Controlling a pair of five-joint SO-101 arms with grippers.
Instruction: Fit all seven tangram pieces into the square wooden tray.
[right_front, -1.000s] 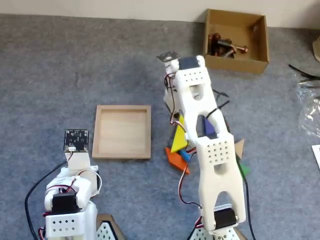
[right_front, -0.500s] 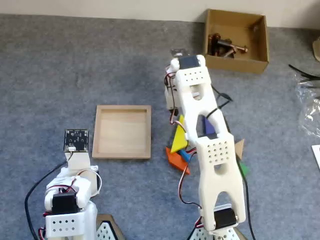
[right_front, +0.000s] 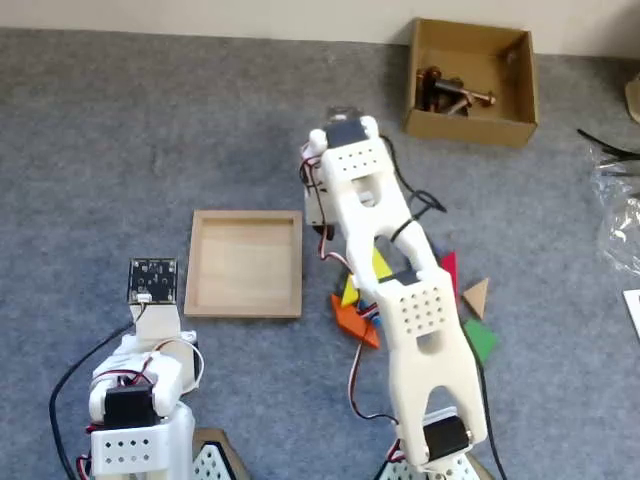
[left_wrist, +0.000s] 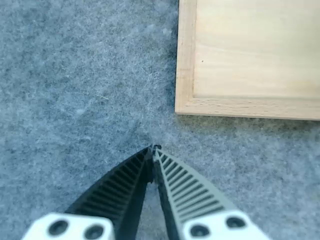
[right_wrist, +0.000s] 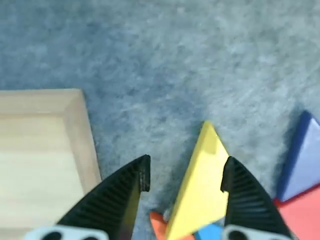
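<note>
Grey carpet (right_front: 120, 120) holds tray (right_front: 245, 263), tangram pieces (right_front: 352, 320), cardboard box (right_front: 465, 128).

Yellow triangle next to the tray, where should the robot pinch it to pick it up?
Probably across its narrow pointed end, coming straight down from above. The yellow triangle overlaps the orange piece at its wide end, but bare carpet lies along both long edges near the tip, leaving room for a finger on each side. The right gripper is open over it.

No text, labels, numbers or signs can be read anywhere.
</note>
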